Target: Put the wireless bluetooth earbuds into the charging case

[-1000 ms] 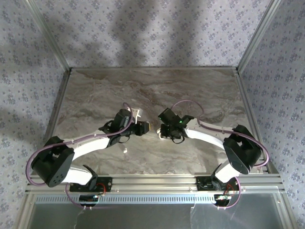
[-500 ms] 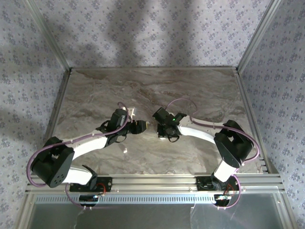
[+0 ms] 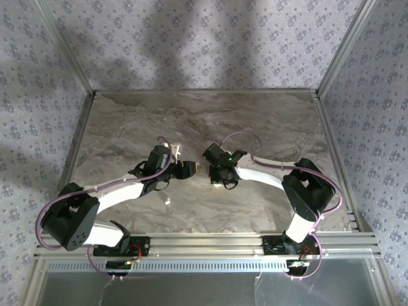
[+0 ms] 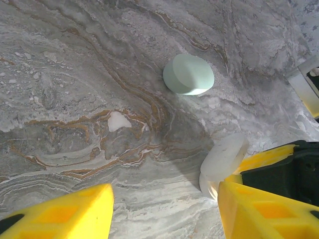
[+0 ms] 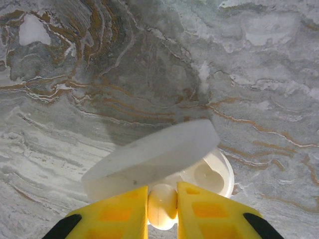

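The right gripper (image 5: 162,198) was closed on one earbud (image 5: 162,209), held just above the open charging case (image 5: 215,175), which sat on the marble tabletop (image 5: 259,74) with its lid (image 5: 149,157) raised. The left gripper (image 4: 164,214) was open and empty just beside that case. A second oval case (image 4: 188,74), closed, lay apart on the tabletop.

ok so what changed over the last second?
The right arm swung left, its elbow pulling in toward the centre; the left arm drew back slightly left. The right jaws are shut on an earbud at the open charging case; the left jaws are open and empty. The small white piece on the table stayed put.
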Motion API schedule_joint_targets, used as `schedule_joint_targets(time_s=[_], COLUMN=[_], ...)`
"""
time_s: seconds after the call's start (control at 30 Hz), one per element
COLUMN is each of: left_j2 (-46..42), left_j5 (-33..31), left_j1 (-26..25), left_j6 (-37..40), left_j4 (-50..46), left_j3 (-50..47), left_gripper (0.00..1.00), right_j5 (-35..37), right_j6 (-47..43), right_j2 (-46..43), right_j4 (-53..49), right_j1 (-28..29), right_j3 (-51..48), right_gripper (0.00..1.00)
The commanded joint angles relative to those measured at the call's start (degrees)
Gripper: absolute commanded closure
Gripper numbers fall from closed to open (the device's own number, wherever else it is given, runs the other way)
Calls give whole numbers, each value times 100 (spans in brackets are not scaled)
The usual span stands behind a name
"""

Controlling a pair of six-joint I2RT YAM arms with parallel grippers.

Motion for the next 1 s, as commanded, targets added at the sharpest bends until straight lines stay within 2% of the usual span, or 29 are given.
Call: schedule_joint_targets(time_s=[0.0, 0.13, 0.47, 0.67, 0.97], left_j2=[-31, -37, -46, -72, -189], left_j5=[85, 84, 93, 92, -3], left_j1=[24, 24, 24, 24, 24], left_j6=[-25, -24, -25, -23, -16], left_j4=[95, 96, 96, 96, 86], left_j3=[-3, -3, -3, -9, -56], left_gripper=[42, 42, 41, 41, 29], right_j5=[127, 127, 75, 41, -40], right_j6=[-77, -92, -95, -102, -130], right_j2=[112, 138, 121, 44, -240], right_j4=[-157, -173, -172, -182, -229], right_j1=[24, 23, 39, 45, 88], right_j3=[143, 163, 161, 158, 178], right_gripper=[80, 80, 72, 71, 70])
